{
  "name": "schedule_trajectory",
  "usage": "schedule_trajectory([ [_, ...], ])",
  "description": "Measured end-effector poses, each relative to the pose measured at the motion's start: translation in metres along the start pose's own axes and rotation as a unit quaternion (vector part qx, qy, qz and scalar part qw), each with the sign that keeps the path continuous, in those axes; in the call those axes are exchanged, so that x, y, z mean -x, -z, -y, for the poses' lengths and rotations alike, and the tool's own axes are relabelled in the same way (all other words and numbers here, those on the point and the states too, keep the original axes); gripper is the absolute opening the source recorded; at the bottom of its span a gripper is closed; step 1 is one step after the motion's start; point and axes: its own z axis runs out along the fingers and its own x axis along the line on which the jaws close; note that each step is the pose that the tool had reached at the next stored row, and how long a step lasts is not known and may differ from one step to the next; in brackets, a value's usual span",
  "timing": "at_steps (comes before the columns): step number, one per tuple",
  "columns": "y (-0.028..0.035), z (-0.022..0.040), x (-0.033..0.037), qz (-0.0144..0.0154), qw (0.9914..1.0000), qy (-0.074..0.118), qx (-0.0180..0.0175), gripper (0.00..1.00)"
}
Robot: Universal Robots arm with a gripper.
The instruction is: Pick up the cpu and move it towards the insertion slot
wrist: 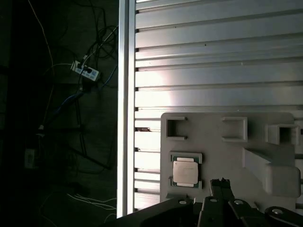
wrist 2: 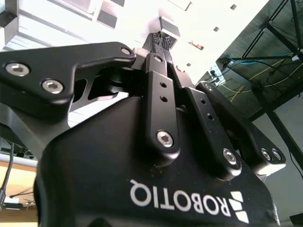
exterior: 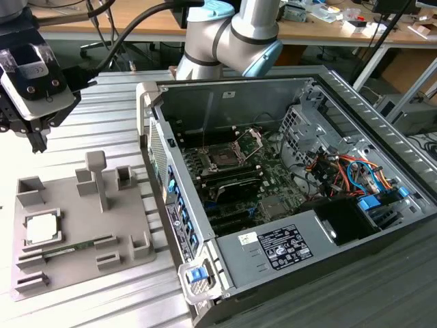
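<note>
As the gripper hovers at the exterior view's left, the chip lies flat on the tray, well apart from the socket. In the second wrist view, the jaws look clenched and empty. In the first wrist view, the chip looks light, stiff and delicate, best pinched by opposite edges.

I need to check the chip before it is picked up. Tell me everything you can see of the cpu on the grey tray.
The cpu, a small flat square chip with a silvery-white metal lid, lies flat, lid up, in a recess of the grey plastic holder tray, towards the exterior view's left. In the first wrist view the cpu shows a thin darker border around its lid. Only the tray touches it; a long thin green memory stick lies apart beside it.
</note>
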Motion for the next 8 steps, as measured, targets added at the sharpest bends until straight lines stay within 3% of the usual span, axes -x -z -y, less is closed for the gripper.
schedule_trajectory([
  [8, -0.0017, 0.0001, 0.0, 0.0, 1.0, 0.0, 0.0, 0.11],
])
